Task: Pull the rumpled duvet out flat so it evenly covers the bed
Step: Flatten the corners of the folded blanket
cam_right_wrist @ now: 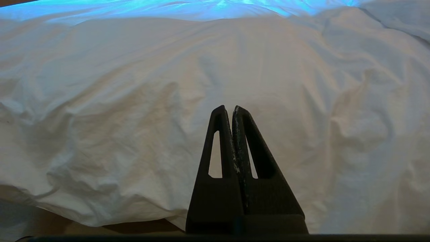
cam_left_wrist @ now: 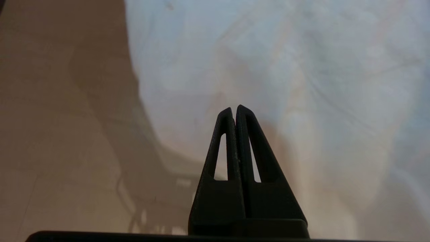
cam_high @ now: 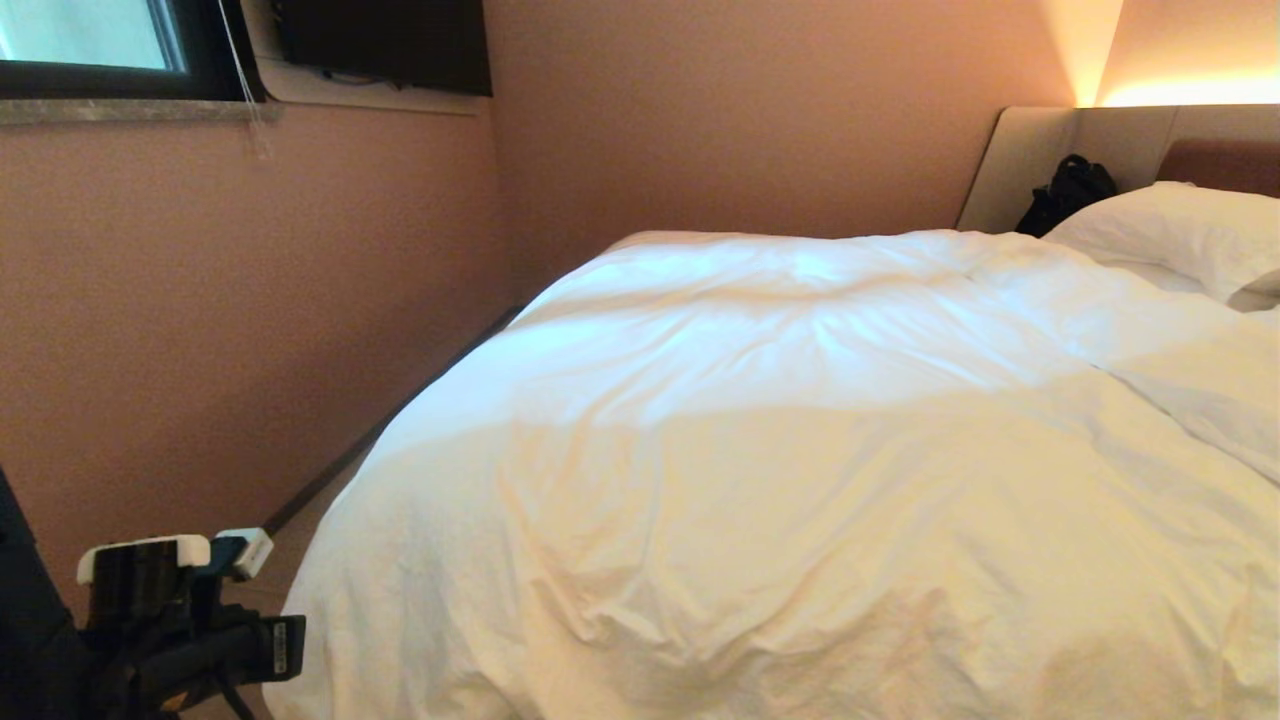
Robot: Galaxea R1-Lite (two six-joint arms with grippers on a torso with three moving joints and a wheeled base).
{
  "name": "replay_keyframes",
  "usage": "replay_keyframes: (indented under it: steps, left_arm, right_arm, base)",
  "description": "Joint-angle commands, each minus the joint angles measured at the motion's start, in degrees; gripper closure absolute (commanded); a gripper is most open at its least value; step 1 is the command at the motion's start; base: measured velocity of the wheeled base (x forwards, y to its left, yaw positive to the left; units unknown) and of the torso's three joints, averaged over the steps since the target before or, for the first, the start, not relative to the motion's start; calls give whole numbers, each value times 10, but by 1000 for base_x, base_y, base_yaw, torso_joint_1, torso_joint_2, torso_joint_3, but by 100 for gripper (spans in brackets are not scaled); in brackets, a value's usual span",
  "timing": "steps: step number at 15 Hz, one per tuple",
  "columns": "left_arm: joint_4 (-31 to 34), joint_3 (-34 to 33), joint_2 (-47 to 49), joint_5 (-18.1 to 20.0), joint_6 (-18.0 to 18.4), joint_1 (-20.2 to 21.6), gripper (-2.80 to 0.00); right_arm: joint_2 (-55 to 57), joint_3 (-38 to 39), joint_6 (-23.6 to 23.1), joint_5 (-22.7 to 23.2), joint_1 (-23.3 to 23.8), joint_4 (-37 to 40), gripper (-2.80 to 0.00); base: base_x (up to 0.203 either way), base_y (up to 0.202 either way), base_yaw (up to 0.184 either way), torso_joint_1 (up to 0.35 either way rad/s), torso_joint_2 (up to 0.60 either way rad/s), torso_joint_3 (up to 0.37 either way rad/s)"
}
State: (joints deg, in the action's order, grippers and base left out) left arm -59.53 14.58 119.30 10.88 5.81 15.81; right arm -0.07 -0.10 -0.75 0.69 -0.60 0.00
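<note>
The white duvet [cam_high: 780, 450] lies puffy and creased over the bed, its near left corner hanging down toward the floor. The bed's beige headboard [cam_high: 1030, 160] stands at the far right. My left arm [cam_high: 170, 610] is low at the near left, beside that hanging corner. In the left wrist view, my left gripper [cam_left_wrist: 234, 108] is shut and empty, held off the duvet [cam_left_wrist: 285, 67] near its draped edge. My right gripper [cam_right_wrist: 228, 108] is also shut and empty, facing the duvet [cam_right_wrist: 168, 84] above its near hem; it is outside the head view.
A pink wall [cam_high: 250, 300] runs close along the bed's left side, leaving a narrow strip of floor [cam_high: 330, 490]. A white pillow [cam_high: 1180, 235] and a black bag [cam_high: 1068, 195] sit at the headboard. A window [cam_high: 90, 40] and a dark screen [cam_high: 390, 40] are high on the wall.
</note>
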Motion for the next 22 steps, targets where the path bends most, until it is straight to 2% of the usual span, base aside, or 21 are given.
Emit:
replay_keyframes:
  steps: [1, 4, 5, 7, 10, 15, 16, 17, 20, 22]
  left_arm:
    - [-116, -26, 74, 15, 5, 1, 0]
    - [-219, -56, 113, 25, 18, 0, 0]
    - [-231, -61, 114, 26, 17, 0, 0]
    - [-236, -60, 112, 27, 17, 0, 0]
    - [-230, -56, 111, 75, 17, 1, 0]
    - [-213, 2, 128, 77, 17, -3, 0]
    - [-196, 10, 124, 77, 16, -3, 0]
    - [-146, 40, 116, 77, 14, -3, 0]
    - [57, 123, 74, 77, 1, -3, 0]
    - [146, 178, 57, 77, -1, -3, 0]
  right_arm:
    - [1, 0, 0, 0, 0, 0, 0]
    - [1, 0, 0, 0, 0, 0, 0]
    - [1, 0, 0, 0, 1, 0, 0]
    - [1, 0, 0, 0, 0, 0, 0]
    - [1, 0, 0, 0, 0, 0, 0]
    - [1, 0, 0, 0, 0, 0, 0]
    - [1, 0, 0, 0, 0, 0, 0]
    - [1, 0, 0, 0, 0, 0, 0]
    - [1, 0, 0, 0, 0, 0, 0]
    - [1, 0, 0, 0, 0, 0, 0]
  base:
    - [0, 0, 0, 0, 0, 0]
    - [0, 0, 0, 0, 0, 0]
    - [0, 0, 0, 0, 0, 0]
    - [0, 0, 0, 0, 0, 0]
    - [0, 0, 0, 0, 0, 0]
    - [0, 0, 0, 0, 0, 0]
    - [0, 0, 0, 0, 0, 0]
    - [0, 0, 0, 0, 0, 0]
    - [0, 0, 0, 0, 0, 0]
    - [0, 0, 0, 0, 0, 0]
